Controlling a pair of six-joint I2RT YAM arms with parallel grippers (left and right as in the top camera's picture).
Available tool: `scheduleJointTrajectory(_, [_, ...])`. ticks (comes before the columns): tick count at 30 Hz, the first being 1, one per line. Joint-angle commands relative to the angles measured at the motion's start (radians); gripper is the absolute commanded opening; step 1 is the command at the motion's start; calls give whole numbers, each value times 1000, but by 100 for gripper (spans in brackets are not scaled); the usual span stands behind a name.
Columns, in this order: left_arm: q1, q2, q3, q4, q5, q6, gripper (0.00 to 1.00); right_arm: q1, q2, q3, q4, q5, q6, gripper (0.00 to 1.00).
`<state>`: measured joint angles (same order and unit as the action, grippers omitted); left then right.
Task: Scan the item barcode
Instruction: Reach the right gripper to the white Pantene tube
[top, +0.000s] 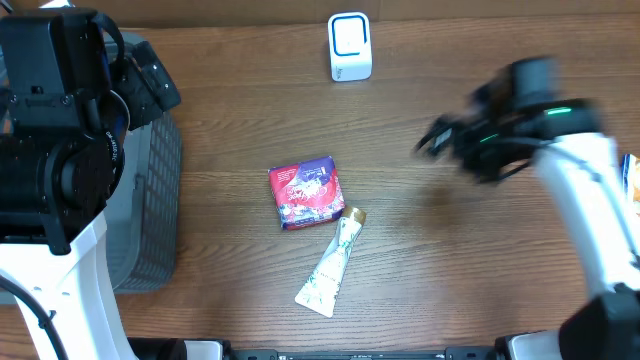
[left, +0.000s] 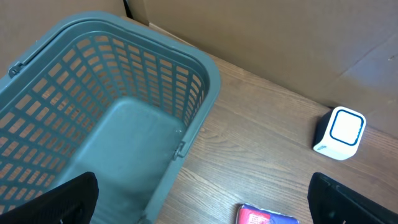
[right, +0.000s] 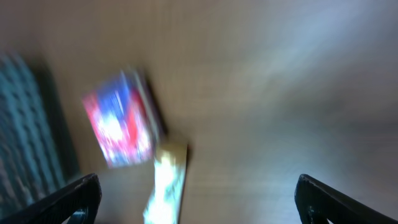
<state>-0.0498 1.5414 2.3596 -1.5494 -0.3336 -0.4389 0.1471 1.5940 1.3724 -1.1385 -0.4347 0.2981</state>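
A flat, red and blue square packet (top: 306, 193) with pale printing on its upper face lies near the middle of the brown wooden desk (top: 240, 100). No barcode can be made out on the side that shows. Just beside the packet's front right corner is the gold cap of a white tube (top: 332, 265) with a faint green pattern. The tube lies slanted, and its flat crimped end points toward the front edge of the desk.

A small white box-shaped scanner (top: 350, 47) with a dark-rimmed window stands at the middle of the far edge, well apart from both items.

A grey-green plastic lattice basket (top: 150, 200) sits along the left edge.

The left gripper (left: 208, 202) hangs over the basket's right rim. Its two dark fingers stand wide apart at the corners of the left wrist view, with nothing between them.

The right gripper (right: 199, 199) is over the right half of the desk and blurred in the overhead view. Its fingers are also spread wide and hold nothing. The right wrist view shows the packet and tube only as smeared shapes.
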Motion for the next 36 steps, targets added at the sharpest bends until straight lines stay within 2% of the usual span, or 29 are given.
scheduleJointTrajectory(1, [5, 5, 5, 2, -13, -11, 100, 205, -21, -86, -1, 37, 186, 100])
scheduleJointTrajectory(6, [5, 5, 5, 2, -13, -11, 100, 426, -23, -110, 33, 105, 291, 100])
scheduleJointTrajectory(10, [5, 5, 5, 2, -13, -11, 100, 541, -21, -125, 38, 272, 472, 100])
scheduleJointTrajectory(14, [5, 5, 5, 2, -13, -11, 100, 598, -20, -204, 145, 288, 570, 99])
scheduleJointTrajectory(16, [5, 5, 5, 2, -13, -11, 100, 619, -14, -261, 252, 287, 597, 91])
scheduleJointTrajectory(19, [5, 5, 5, 2, -13, -11, 100, 631, 17, -337, 383, 288, 637, 87])
scheduleJointTrajectory(25, [5, 5, 5, 2, -13, -11, 100, 632, 101, -344, 461, 275, 642, 81])
scheduleJointTrajectory(28, [5, 5, 5, 2, -13, -11, 100, 632, 140, -344, 489, 253, 644, 67])
scheduleJointTrajectory(33, [5, 5, 5, 2, -13, -11, 100, 632, 160, -344, 492, 262, 645, 54])
scheduleJointTrajectory(36, [5, 5, 5, 2, -13, -11, 100, 632, 170, -344, 499, 262, 645, 38])
